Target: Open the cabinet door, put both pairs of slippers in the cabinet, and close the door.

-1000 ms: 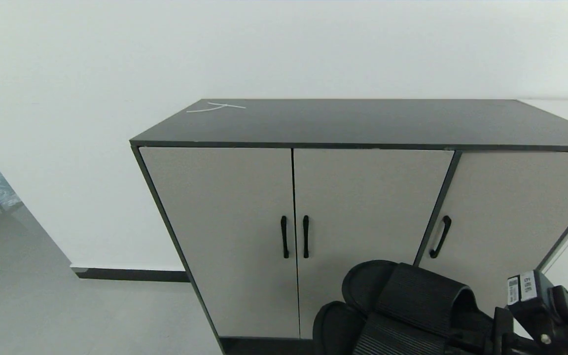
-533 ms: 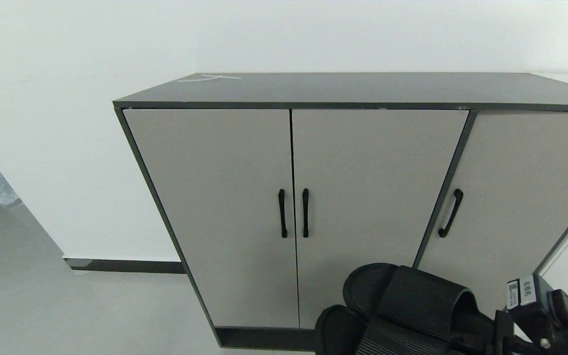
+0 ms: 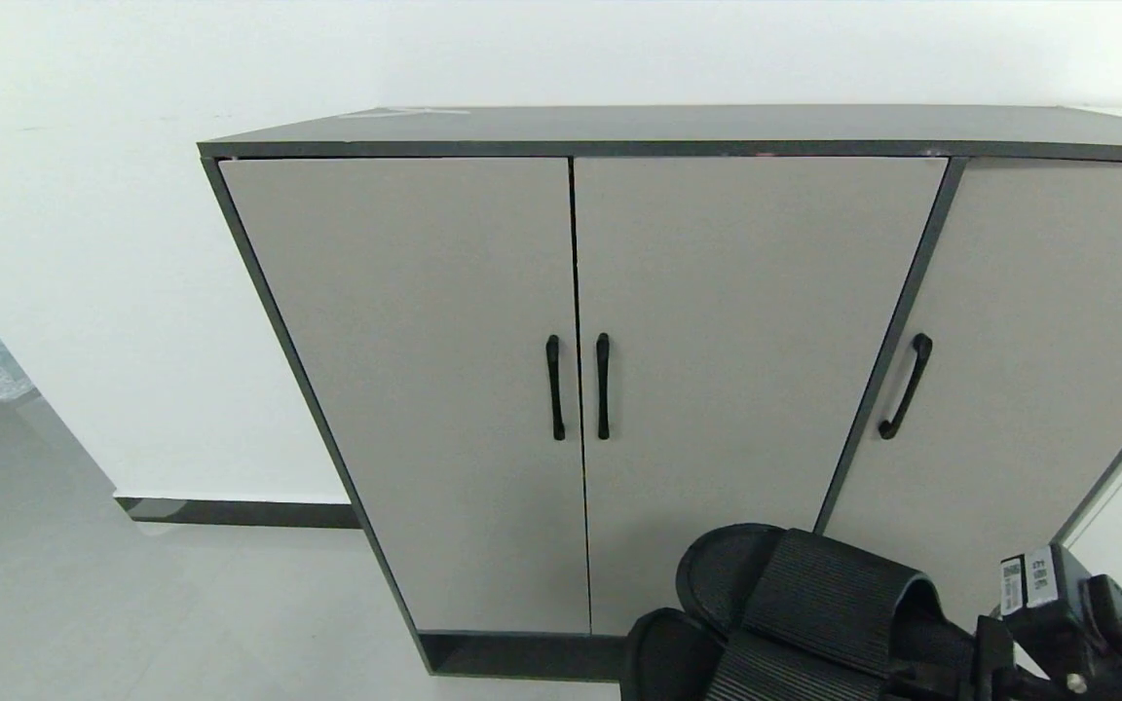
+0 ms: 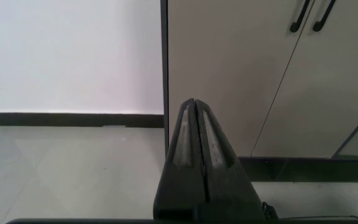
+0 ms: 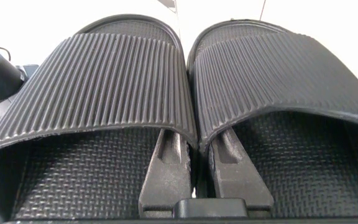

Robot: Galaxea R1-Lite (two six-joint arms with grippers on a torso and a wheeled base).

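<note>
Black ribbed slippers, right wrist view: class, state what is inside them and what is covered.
One dark finger of the right gripper lies inside each black ribbed rubber slipper; the straps cover the fingertips.

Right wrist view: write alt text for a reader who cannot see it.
The right end effector holds a pair of black ribbed rubber slippers side by side. Its two fingers sit under the straps, one in each slipper, pinching the adjoining side walls together.
</note>
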